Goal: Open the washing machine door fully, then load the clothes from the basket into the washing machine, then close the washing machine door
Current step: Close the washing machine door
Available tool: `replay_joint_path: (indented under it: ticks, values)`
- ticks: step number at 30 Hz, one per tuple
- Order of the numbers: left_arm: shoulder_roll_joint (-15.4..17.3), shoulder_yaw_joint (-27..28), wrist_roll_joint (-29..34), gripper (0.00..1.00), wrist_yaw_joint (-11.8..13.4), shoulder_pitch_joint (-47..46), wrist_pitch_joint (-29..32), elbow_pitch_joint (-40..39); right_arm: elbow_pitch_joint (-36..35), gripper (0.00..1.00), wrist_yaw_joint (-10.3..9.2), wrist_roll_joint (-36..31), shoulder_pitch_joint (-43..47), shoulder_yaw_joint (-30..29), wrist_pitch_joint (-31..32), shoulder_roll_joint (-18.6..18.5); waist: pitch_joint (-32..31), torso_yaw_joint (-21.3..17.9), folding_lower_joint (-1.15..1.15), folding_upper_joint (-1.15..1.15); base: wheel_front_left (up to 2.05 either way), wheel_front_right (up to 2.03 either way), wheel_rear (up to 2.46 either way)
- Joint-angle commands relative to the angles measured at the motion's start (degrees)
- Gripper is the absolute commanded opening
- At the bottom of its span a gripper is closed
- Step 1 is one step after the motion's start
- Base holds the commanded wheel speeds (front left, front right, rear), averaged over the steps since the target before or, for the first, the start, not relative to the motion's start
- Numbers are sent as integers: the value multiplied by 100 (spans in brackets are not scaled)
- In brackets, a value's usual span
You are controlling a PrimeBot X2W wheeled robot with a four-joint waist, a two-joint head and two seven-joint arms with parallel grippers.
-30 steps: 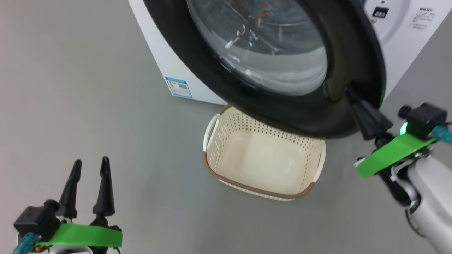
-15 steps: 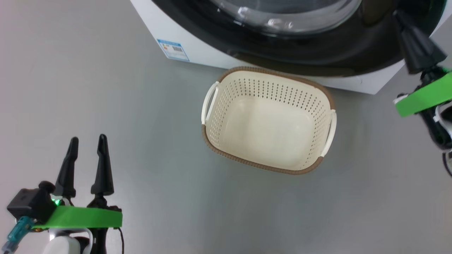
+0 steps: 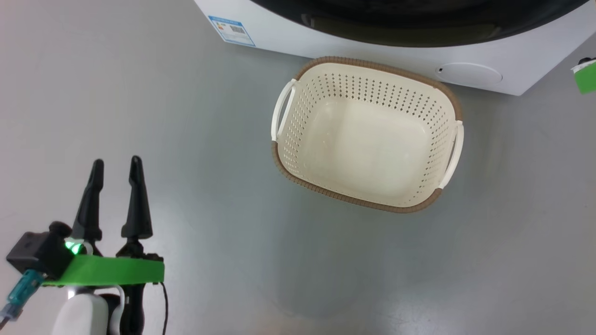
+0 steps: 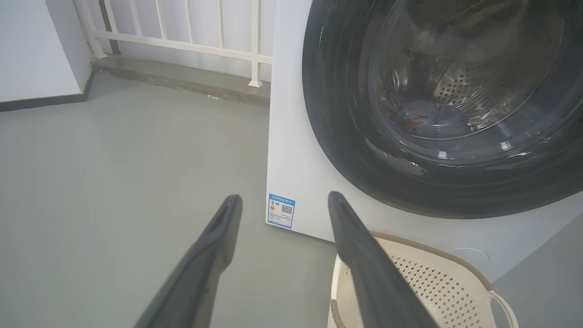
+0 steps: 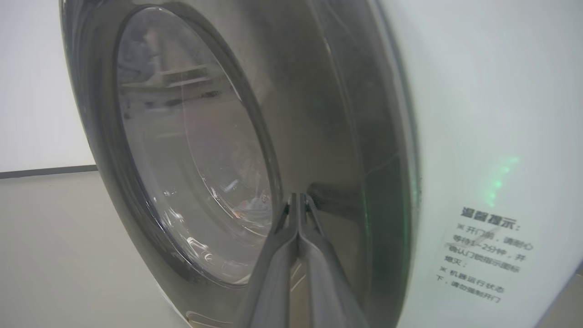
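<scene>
The cream basket point(image 3: 368, 135) stands on the grey floor just before the washing machine point(image 3: 270, 32) and holds nothing that I can see. The washing machine door point(image 4: 346, 150) lies against the white front, its black ring point(image 3: 372, 11) at the head view's top edge. Through the glass, a blue and red bundle of clothes point(image 4: 430, 122) lies in the drum. My right gripper point(image 5: 298, 197) is shut and empty, tips at the door's black ring point(image 5: 346, 136) beside a dark recess. My left gripper point(image 3: 114, 167) hangs open over bare floor, left of the basket point(image 4: 410, 282).
A blue label point(image 3: 232, 30) marks the machine's lower left corner, and a round cap point(image 3: 470, 73) sits at its lower right. A white railing point(image 4: 182, 41) on a low kerb runs behind the machine's left side. Grey floor spreads left of and before the basket.
The head camera has tilted down. The door, which overhung the basket, has swung in against the machine front with my shut right gripper at its rim. My left gripper has stayed open.
</scene>
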Motion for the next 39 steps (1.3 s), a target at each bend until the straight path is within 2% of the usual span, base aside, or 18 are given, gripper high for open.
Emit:
replay_joint_path:
  ticks: [1, 9, 20, 22, 25, 26, 27, 29, 30, 39]
  values:
    - [131, 192, 53, 100, -24, -115, -38, -120, -10, 0, -52, -12, -158, -91, -38, -190, 57, 30, 0, 0, 0, 0, 0]
    - [85, 206, 82, 100, -33, -156, -38, -80, 82, 0, -52, -11, -340, -161, -38, -257, 86, 50, 0, 0, 0, 0, 0]
    - [110, 208, 104, 100, -36, -157, -38, -26, 110, 0, -52, -73, -83, -145, -38, -49, -105, -66, 0, 0, 0, 0, 0]
    - [129, 205, 103, 100, -36, -147, -38, -22, 80, 22, -52, -107, -2, -133, -38, 23, -177, -110, 0, 0, 0, 0, 0]
    - [161, 181, 106, 100, -37, -130, -38, -15, 11, 49, -52, -146, 123, -137, -38, 119, -310, -187, 0, 0, 0, 0, 0]
    - [173, 173, 106, 100, -37, -125, -38, -12, -25, 67, -52, -165, 176, -149, -38, 151, -362, -217, 0, 0, 0, 0, 0]
    - [173, 173, 106, 100, -37, -125, -38, -12, -25, 67, -52, -165, 176, -149, -38, 151, -362, -217, 0, 0, 0, 0, 0]
    - [197, 166, 110, 100, -37, -108, -38, -4, -90, 93, -52, -200, 302, -173, -38, 213, -476, -276, 0, 0, 0, 0, 0]
    - [209, 165, 112, 100, -37, -98, -38, -1, -125, 100, -52, -216, 360, -186, -38, 234, -534, -306, 0, 0, 0, 0, 0]
    - [262, 190, 93, 100, -37, 85, -38, 19, -521, 100, -52, -258, 1067, -380, -38, 470, -1106, -703, 0, 0, 0, 0, 0]
